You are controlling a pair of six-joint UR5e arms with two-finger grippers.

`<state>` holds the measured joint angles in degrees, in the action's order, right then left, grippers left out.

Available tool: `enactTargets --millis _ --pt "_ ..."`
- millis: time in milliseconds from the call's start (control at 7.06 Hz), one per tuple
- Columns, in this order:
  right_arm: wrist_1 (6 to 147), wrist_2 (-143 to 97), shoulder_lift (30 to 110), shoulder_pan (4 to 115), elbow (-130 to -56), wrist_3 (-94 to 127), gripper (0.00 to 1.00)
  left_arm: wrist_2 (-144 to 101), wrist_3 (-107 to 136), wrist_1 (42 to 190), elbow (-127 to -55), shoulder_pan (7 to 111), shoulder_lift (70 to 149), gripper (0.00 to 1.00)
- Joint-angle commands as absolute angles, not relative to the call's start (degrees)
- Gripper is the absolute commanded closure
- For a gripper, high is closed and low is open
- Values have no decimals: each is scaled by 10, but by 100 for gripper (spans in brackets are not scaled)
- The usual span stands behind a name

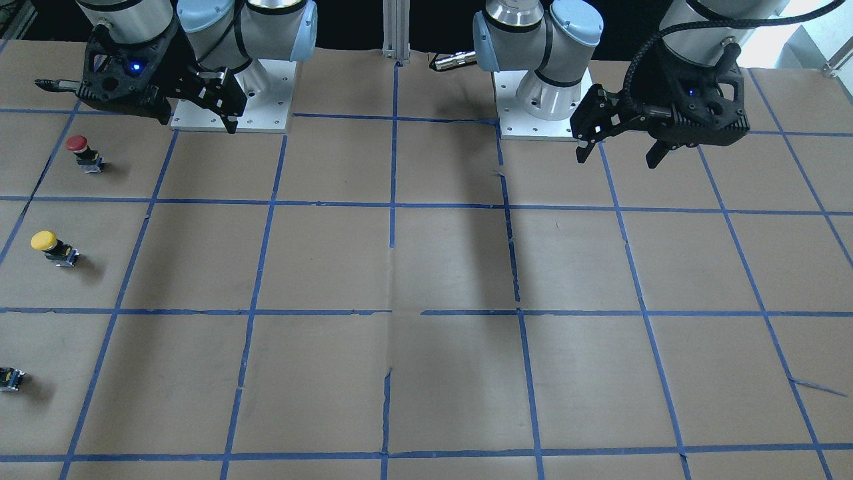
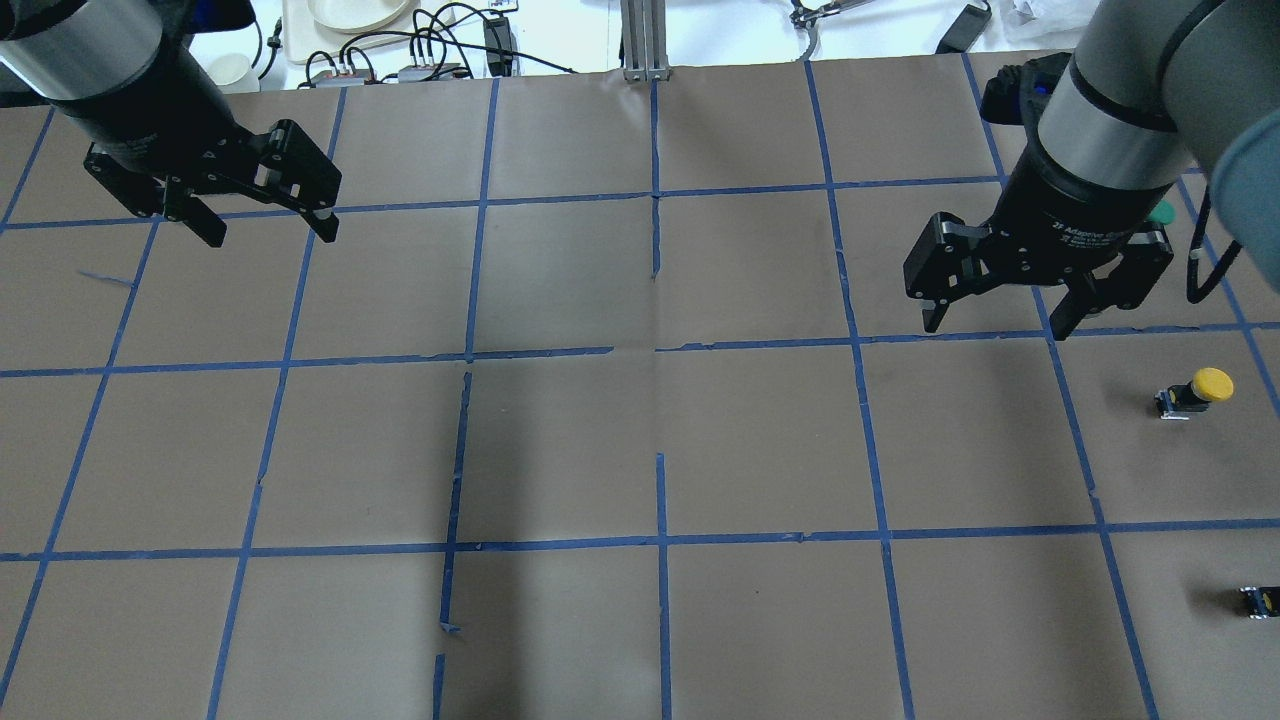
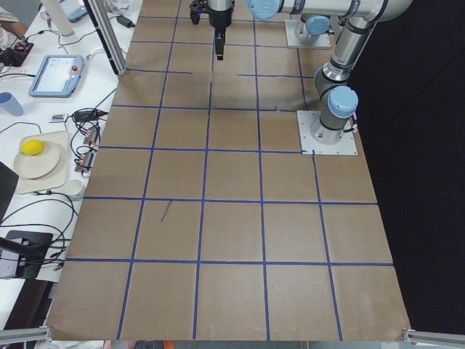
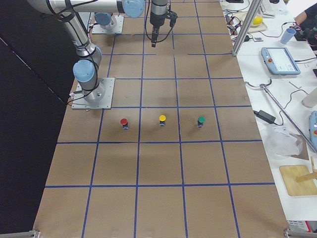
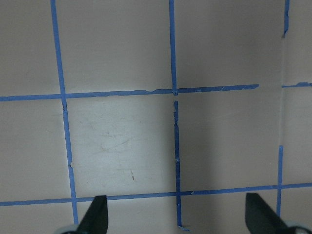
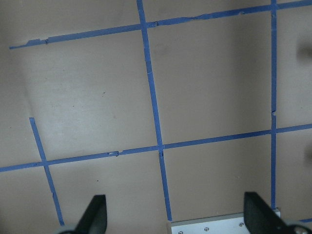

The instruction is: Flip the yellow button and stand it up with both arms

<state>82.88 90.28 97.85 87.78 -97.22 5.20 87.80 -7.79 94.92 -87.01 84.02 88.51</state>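
The yellow button [image 1: 53, 248] stands on the brown paper with its cap up, at the robot's far right; it also shows in the overhead view [image 2: 1195, 390] and the exterior right view [image 4: 162, 120]. My right gripper [image 2: 995, 325] hangs open and empty above the table, apart from the button, to its left and nearer the robot; in the front view it [image 1: 200, 117] is near the right base. My left gripper [image 2: 272, 232] hangs open and empty over the table's other end [image 1: 620, 153]. Both wrist views show bare paper between wide-apart fingertips [image 5: 97, 214] [image 6: 95, 214], the right one also the edge of an arm base.
A red button [image 1: 83, 152] stands nearer the robot than the yellow one, and a green button [image 4: 201, 121] stands farther out, partly hidden behind the right gripper in the overhead view [image 2: 1160, 213]. Blue tape lines grid the paper. Two arm bases [image 1: 233, 100] [image 1: 540, 113] stand at the robot side.
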Motion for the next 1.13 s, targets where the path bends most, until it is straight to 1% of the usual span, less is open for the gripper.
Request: enactTargets --millis 0,567,992 --pt "836 897 976 871 -976 44 0 879 -78 948 -870 840 885 1" --pt "861 896 974 904 -979 54 0 880 -78 949 -870 841 885 1" --pt "865 900 975 896 -977 36 0 886 -72 958 -869 844 881 1"
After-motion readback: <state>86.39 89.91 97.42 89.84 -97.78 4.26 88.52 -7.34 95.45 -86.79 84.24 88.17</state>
